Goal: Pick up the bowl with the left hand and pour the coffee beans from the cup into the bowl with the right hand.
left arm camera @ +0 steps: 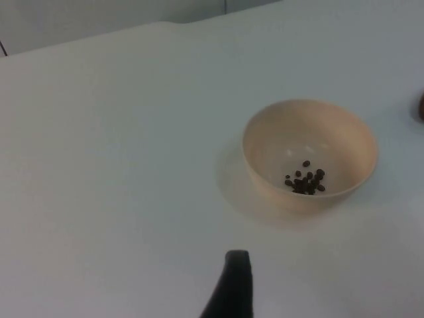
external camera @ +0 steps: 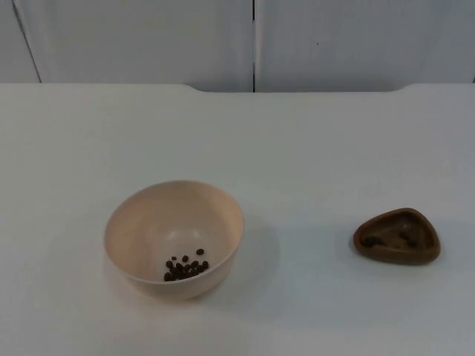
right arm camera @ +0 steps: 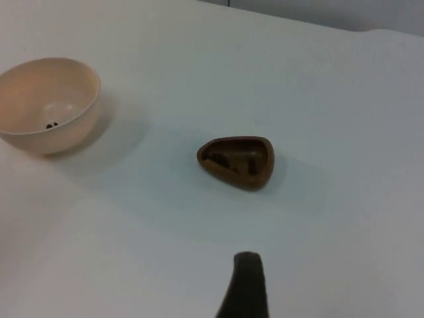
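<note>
A cream round plastic bowl (external camera: pixel 174 239) holding dark coffee beans (external camera: pixel 185 268) stands upright on the white tabletop (external camera: pixel 312 148), well apart from a brown, rounded-triangular cup (external camera: pixel 397 236). The left hand (left arm camera: pixel 232 288) and right hand (right arm camera: pixel 244 286) hover above; whether either is parted, I cannot tell.

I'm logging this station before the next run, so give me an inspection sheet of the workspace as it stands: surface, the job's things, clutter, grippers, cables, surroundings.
Surface: white table top, no spills seen.
Bowl: beige bowl upright on the table, on the left arm's side; a small cluster of coffee beans lies in its bottom.
Cup: small brown cup with a rounded three-cornered rim, upright on the table on the right arm's side, well apart from the bowl; dark contents inside, too small to identify.
Clutter: nothing seen.
Grippers: left gripper's fingertip hangs above the table short of the bowl; right gripper's fingertip hangs short of the cup. Neither touches anything.
Cables: nothing seen.
Surroundings: grey partition wall behind the table.
</note>
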Controlling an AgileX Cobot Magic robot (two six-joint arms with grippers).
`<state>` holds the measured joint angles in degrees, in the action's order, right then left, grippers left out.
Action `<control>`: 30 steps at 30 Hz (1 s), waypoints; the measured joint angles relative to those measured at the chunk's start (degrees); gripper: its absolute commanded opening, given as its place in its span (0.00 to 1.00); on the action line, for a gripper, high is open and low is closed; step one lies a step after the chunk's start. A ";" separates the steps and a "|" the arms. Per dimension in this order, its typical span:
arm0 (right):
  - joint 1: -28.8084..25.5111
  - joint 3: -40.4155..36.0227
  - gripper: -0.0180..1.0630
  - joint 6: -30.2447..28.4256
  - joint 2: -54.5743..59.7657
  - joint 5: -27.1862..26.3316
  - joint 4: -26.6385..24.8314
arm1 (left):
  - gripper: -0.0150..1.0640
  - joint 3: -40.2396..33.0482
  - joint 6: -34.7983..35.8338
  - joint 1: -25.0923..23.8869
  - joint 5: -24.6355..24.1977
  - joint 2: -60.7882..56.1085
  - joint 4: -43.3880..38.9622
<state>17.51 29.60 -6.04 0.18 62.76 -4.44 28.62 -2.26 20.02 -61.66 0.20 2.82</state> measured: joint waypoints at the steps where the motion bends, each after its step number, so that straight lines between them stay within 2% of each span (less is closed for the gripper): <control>1: 0.00 0.00 0.61 0.00 0.00 0.00 0.00 | 0.70 0.00 0.00 0.00 0.00 0.00 0.00; 9: 0.00 0.00 0.61 0.09 0.00 0.00 0.00 | 0.70 0.00 0.10 0.00 0.00 0.00 0.00; 15: 0.00 0.00 0.61 2.31 0.00 -0.12 1.44 | 0.70 0.00 0.10 0.00 0.00 0.00 0.00; 16: 0.00 0.00 0.63 2.64 0.00 -0.12 1.63 | 0.70 0.00 0.10 0.00 0.00 0.00 0.00; 18: 0.00 0.00 0.72 3.07 0.00 -0.12 2.06 | 0.72 0.00 0.10 0.00 0.00 0.00 0.00; 19: 0.00 0.00 0.72 3.33 0.00 -0.12 2.32 | 0.72 0.00 0.10 0.00 0.00 0.00 0.00; 21: 0.00 0.00 0.85 3.45 0.00 -0.12 2.56 | 0.78 0.00 0.10 0.00 0.00 0.00 0.00; 24: 0.00 0.00 0.99 3.45 0.00 -0.12 2.56 | 0.98 0.00 0.10 0.00 0.00 0.00 0.00; 30: 0.00 0.00 0.99 3.45 0.00 -0.12 2.67 | 0.99 0.00 0.10 0.00 0.00 0.00 0.00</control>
<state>17.51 29.60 -2.60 0.18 62.65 -1.76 28.62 -2.15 20.02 -61.66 0.20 2.82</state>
